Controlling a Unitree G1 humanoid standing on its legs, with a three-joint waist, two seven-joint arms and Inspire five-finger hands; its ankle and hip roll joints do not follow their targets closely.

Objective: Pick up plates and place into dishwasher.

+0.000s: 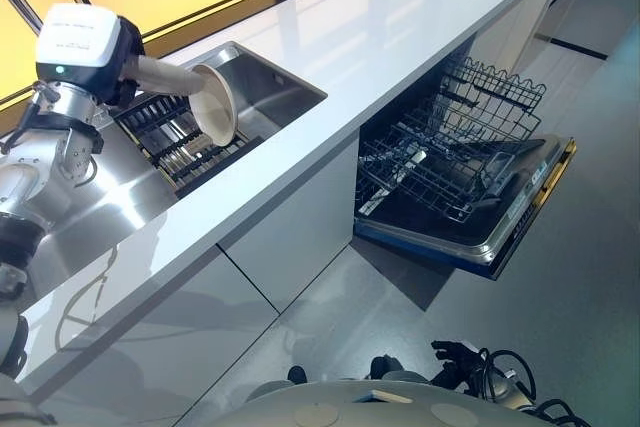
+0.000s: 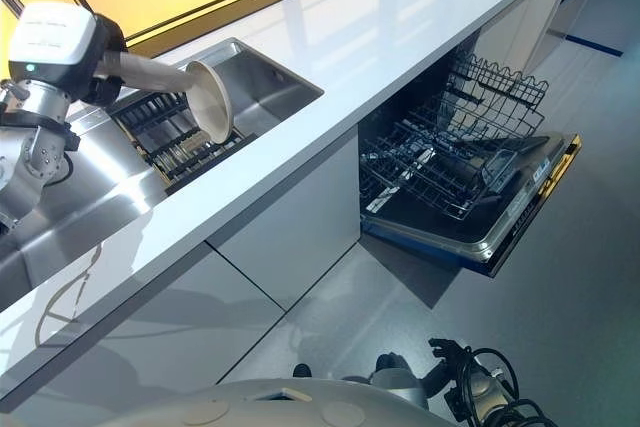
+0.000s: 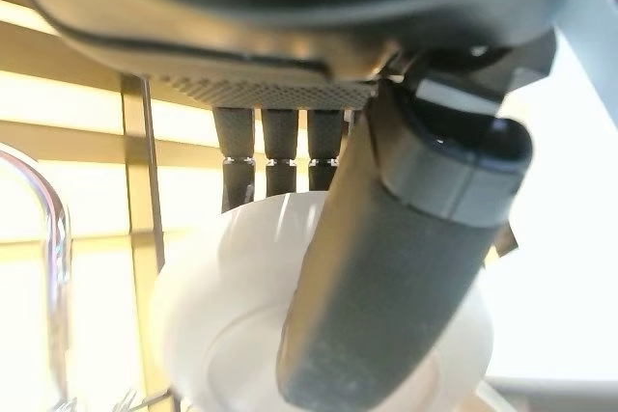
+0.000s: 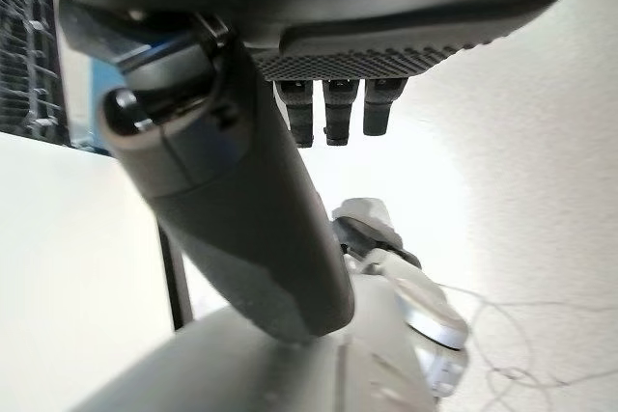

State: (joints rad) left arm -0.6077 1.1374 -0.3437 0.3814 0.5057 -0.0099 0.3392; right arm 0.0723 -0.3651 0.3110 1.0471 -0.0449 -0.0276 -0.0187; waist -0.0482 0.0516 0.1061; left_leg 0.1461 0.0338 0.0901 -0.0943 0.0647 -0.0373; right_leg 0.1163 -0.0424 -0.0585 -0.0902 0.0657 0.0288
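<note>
My left hand (image 1: 160, 74) holds a white plate (image 1: 218, 105) tilted on edge just above the black dish rack (image 1: 185, 142) in the steel sink (image 1: 270, 82). In the left wrist view the thumb (image 3: 406, 267) lies across the plate's (image 3: 222, 335) face and the fingers (image 3: 280, 147) reach behind its rim, pinching it. The dishwasher (image 1: 470, 237) stands open to the right under the counter, with its door down and its wire lower rack (image 1: 440, 172) pulled out. My right hand (image 1: 455, 355) hangs low near the floor, fingers relaxed and holding nothing.
A long white counter (image 1: 400, 17) runs diagonally between the sink and the dishwasher. The upper wire rack (image 1: 500, 87) also sticks out above the lower one. A few dark items lie in the lower rack. Grey floor lies in front of the cabinets.
</note>
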